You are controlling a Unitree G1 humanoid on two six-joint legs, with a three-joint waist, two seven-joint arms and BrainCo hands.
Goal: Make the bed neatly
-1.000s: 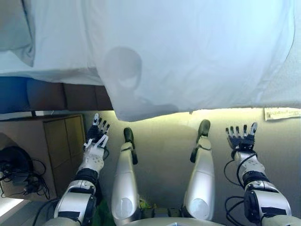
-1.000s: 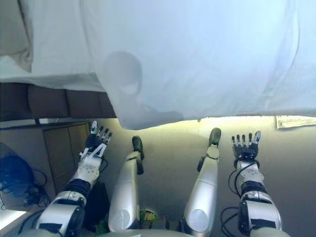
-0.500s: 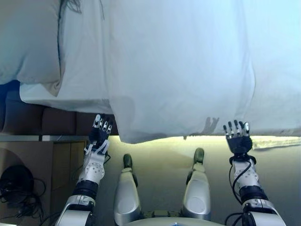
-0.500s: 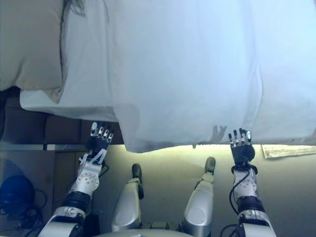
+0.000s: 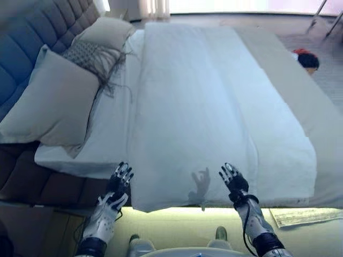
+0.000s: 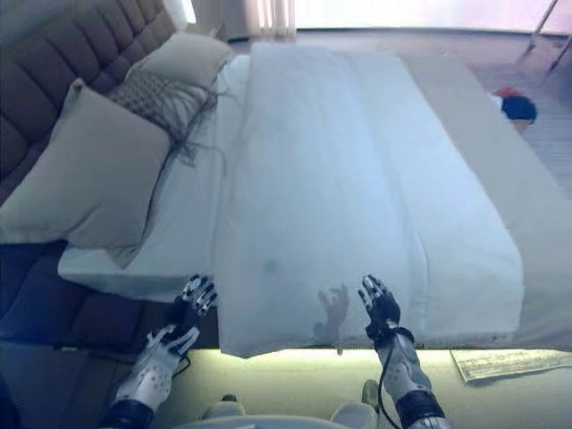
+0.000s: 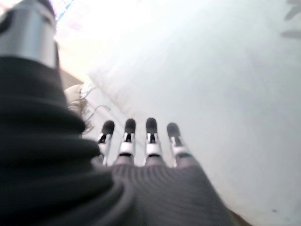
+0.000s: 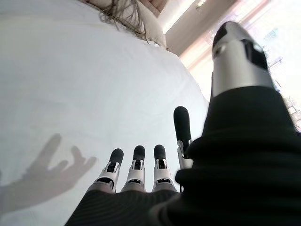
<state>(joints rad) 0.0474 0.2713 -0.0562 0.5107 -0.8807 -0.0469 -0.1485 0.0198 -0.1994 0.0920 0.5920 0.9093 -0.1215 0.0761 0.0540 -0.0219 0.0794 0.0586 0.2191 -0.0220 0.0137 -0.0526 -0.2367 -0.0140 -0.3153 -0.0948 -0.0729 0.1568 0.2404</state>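
Note:
A white duvet (image 5: 203, 107) lies spread lengthwise over the bed, its near edge hanging over the bedside. My left hand (image 5: 119, 181) is open, raised at the duvet's near left corner, holding nothing; its straight fingers (image 7: 136, 139) show against the white cloth. My right hand (image 5: 234, 182) is open too, over the near edge of the duvet, with fingers (image 8: 136, 165) straight above the cloth. A large grey pillow (image 5: 51, 104) leans at the head end, a fringed cushion (image 5: 86, 53) and a second pillow (image 5: 110, 32) behind it.
A tufted headboard (image 5: 32, 32) stands at the left. A beige cover (image 5: 300, 96) lies along the bed's right part. A red and dark object (image 5: 306, 59) sits on the floor at the far right. A paper sheet (image 5: 305, 217) lies on the floor by the bed.
The camera has tilted up from the floor to the whole bed. Both hands have risen from below the duvet's hanging edge to its level, still open.

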